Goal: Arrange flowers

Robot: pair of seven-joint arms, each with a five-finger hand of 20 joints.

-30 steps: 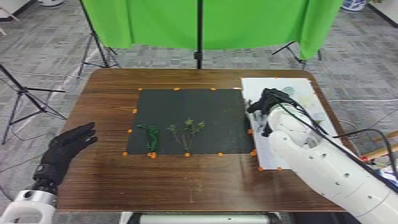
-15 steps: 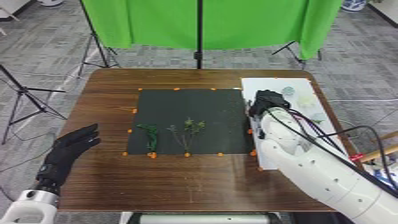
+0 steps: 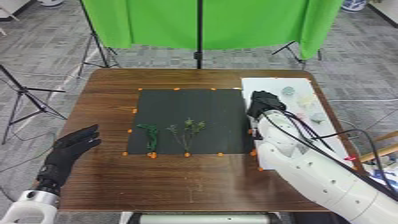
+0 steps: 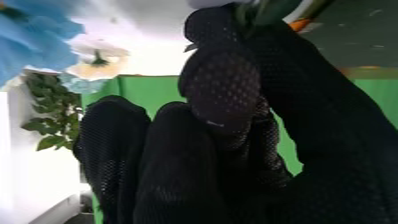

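Observation:
My right hand (image 3: 265, 101) is over the left part of the white sheet (image 3: 272, 84), by the black mat's right edge. Close up in the right wrist view, the right hand (image 4: 222, 90) has fingers and thumb pinched on a green flower stem (image 4: 269, 11). Around it are a blue flower (image 4: 34, 42), a cream flower (image 4: 96, 65) and green leaves (image 4: 53, 112). On the black mat (image 3: 182, 107) lie a dark green sprig (image 3: 151, 136) and a leafy sprig (image 3: 189, 131). My left hand (image 3: 69, 150) is open beside the mat, fingers straight.
Pale flowers (image 3: 306, 100) lie on the white sheet, right of my right hand. Orange tape marks (image 3: 153, 155) line the mat's edges. Black cables run along my right arm. Beyond the wooden table (image 3: 169, 185) stand a green backdrop (image 3: 160, 25) and thin black stands.
My right hand has turned and looks more compact at the sheet's left edge, and its forearm has swung. My left hand has barely shifted. Both sprigs on the mat lie as before.

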